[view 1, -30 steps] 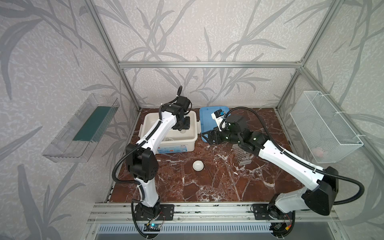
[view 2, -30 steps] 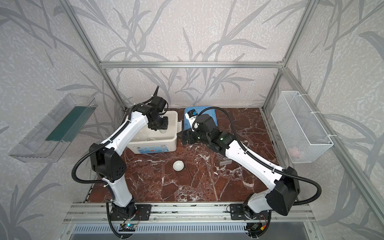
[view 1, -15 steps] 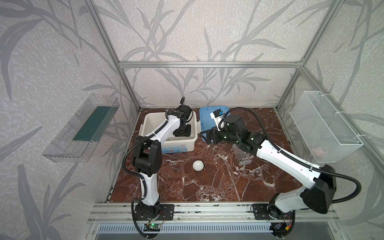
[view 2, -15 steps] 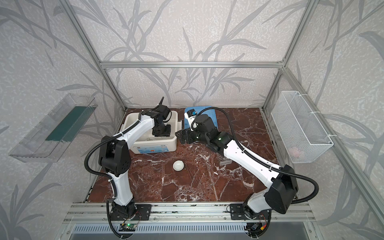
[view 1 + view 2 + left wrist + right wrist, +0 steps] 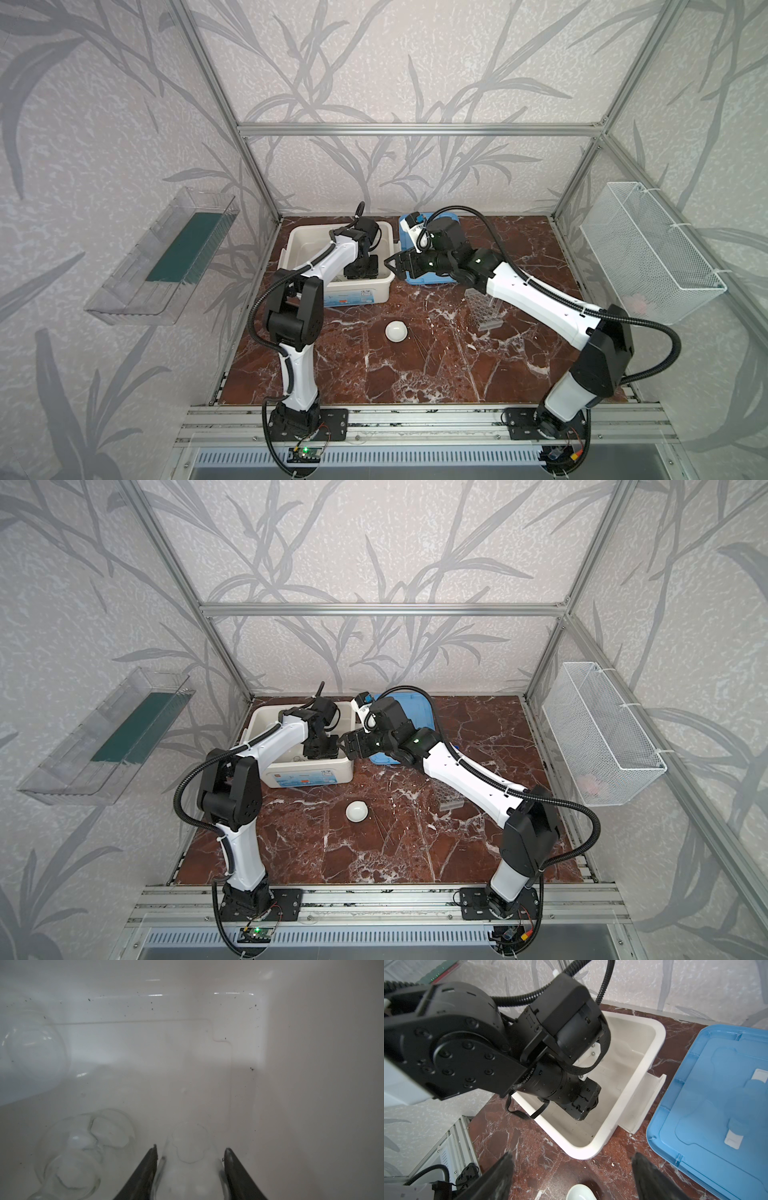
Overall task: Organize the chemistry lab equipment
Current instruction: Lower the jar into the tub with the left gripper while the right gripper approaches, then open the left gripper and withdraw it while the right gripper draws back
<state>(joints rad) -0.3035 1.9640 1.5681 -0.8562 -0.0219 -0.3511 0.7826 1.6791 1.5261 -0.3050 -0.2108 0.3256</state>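
Fingers (image 5: pixel 145 1172) of the left gripper (image 5: pixel 191 1148) clamp a small clear glass vessel (image 5: pixel 190 1174) low inside the white box (image 5: pixel 311 1084). In both top views that arm has just dropped in, so release looks near; the white dish (image 5: pixel 395 331) waits at the box's 5 o'clock. By its wrist view, the right gripper (image 5: pixel 573 1165) gapes, empty.

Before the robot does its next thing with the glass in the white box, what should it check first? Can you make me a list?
1. Left gripper holding the clear glass vessel: ok, its fingers press both sides.
2. Vessel resting on the white box floor: cannot tell.
3. Room around it: ok, the other glass pieces sit off to one side.
4. Right gripper free to help: ok, open and empty.
5. White dish put away: not ok, it lies outside the box.
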